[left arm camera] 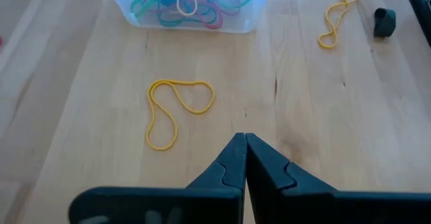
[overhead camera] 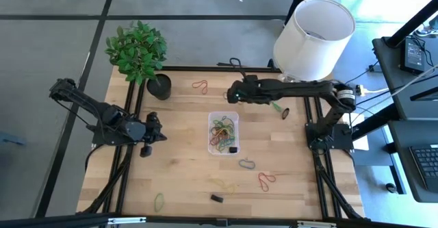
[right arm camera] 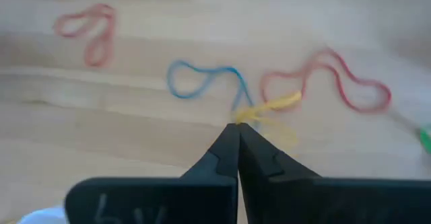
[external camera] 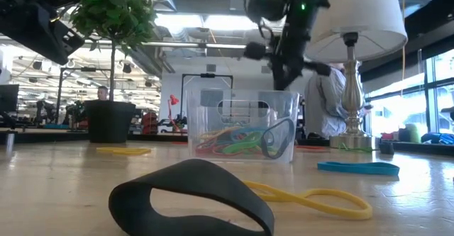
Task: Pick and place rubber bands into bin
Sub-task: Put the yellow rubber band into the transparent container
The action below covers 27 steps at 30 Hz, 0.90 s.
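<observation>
the right gripper (right arm camera: pixel 237 126), pinching a yellow band (right arm camera: pixel 269 107), hangs just behind the bin (overhead camera: pixel 224 133) — nearer than the left gripper (left arm camera: pixel 244 140), pressed together.

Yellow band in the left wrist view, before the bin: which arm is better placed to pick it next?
Left. The left gripper points straight at the yellow band close ahead; the right gripper, beyond the bin, pinches a second band.

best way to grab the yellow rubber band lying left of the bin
Come straight down on the thin yellow rubber band, which lies flat on the wooden table. Pinch its narrow waist, where the two strands run closest, between the wider lobe and the long one.
</observation>
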Tool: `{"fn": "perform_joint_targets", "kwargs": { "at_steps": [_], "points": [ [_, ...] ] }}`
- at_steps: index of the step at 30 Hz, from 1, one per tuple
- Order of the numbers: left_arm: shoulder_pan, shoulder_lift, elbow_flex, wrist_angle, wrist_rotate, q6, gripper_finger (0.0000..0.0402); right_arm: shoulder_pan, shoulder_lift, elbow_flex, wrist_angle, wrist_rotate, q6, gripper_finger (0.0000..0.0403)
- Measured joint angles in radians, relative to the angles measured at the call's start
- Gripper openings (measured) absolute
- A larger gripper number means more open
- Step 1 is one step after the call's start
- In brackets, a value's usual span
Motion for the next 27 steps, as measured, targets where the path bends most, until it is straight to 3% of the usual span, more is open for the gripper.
{"fn": "perform_joint_targets", "kwargs": {
  "at_steps": [8,16,27],
  "points": [
    [0.0,0.0,0.0,0.003,-0.007,0.028,0.0002,0.102,-0.006,0.195,-0.016,0.131,-0.097,0.0001],
    [0.0,0.0,0.0,0.003,-0.024,0.028,0.0002,0.23,-0.006,0.322,-0.051,0.128,-0.135,0.0],
    [0.0,0.001,0.0,0.006,-0.059,0.029,0.0002,0.365,0.061,0.328,-0.148,0.071,-0.027,0.0]
  ]
}}
